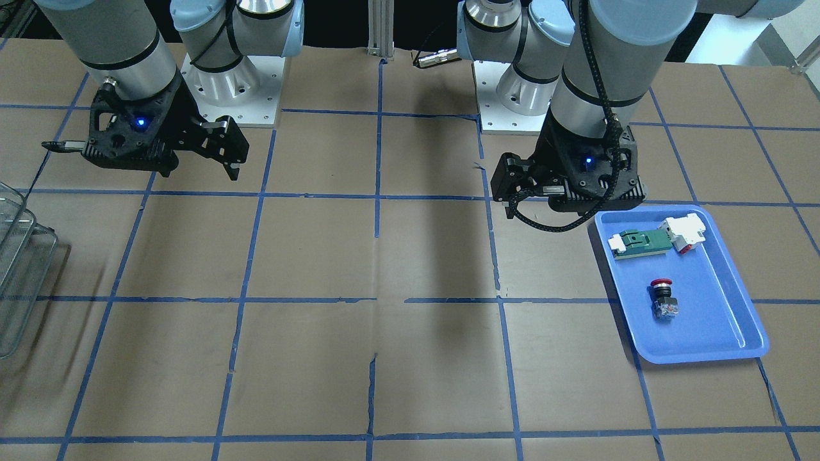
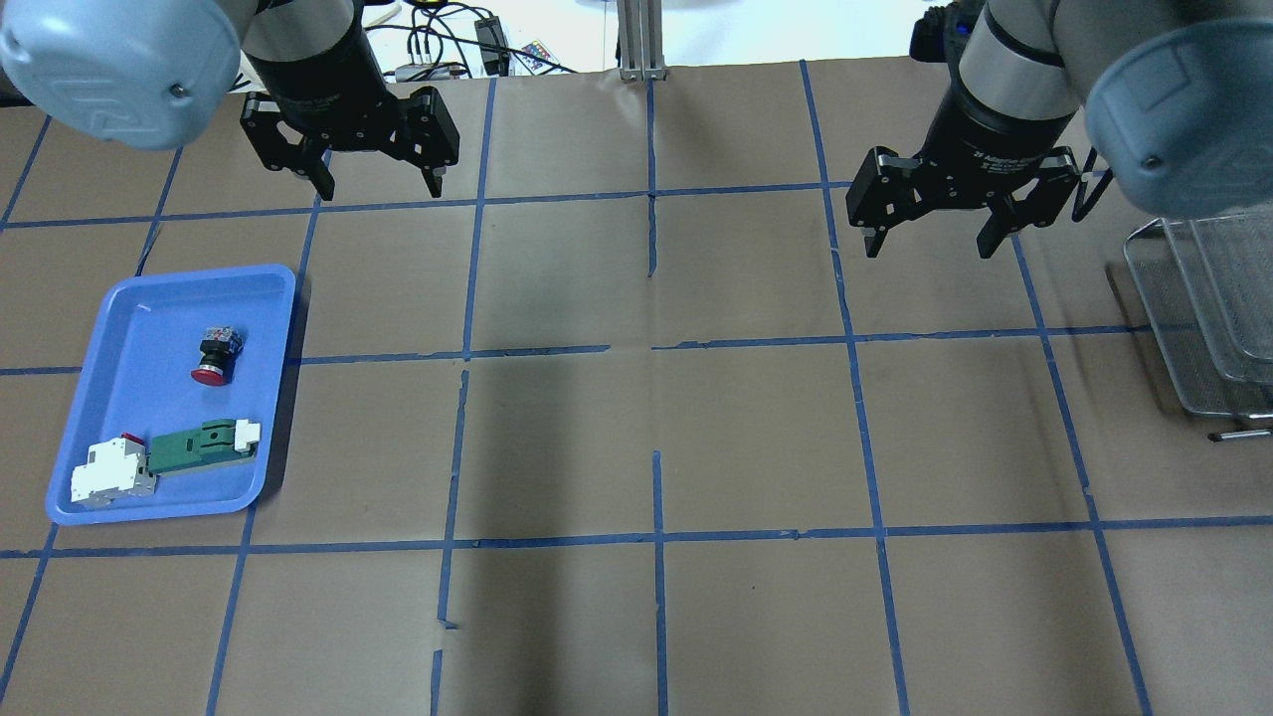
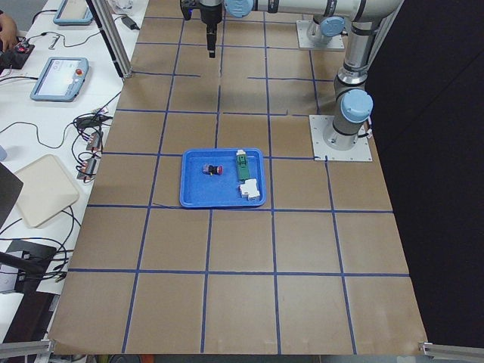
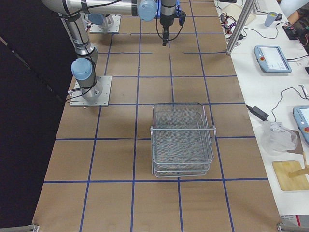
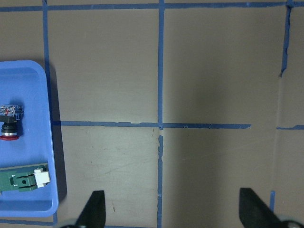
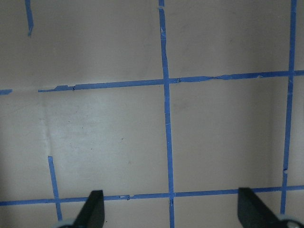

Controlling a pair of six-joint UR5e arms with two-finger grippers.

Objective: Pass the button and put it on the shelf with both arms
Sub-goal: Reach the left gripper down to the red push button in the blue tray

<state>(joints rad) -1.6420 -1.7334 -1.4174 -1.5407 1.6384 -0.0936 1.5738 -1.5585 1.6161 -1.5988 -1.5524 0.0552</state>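
The button [image 2: 214, 356], with a red cap, black collar and clear base, lies on its side in the blue tray [image 2: 129, 318]. It also shows in the front view [image 1: 663, 299] and at the left edge of the left wrist view [image 5: 9, 122]. My left gripper [image 2: 380, 184] hangs open and empty above the table, beyond the tray and to its right; its fingertips [image 5: 97, 209] show apart. My right gripper [image 2: 930, 244] hangs open and empty, left of the wire-mesh shelf [image 2: 1208, 308]. The shelf stands whole in the exterior right view [image 4: 182, 140].
The tray also holds a green-and-white flat part [image 2: 199, 446] and a white-and-red block [image 2: 111, 470] at its near end. Brown paper with blue tape lines covers the table. Both arm bases stand on white plates [image 1: 230, 96] at the robot's edge.
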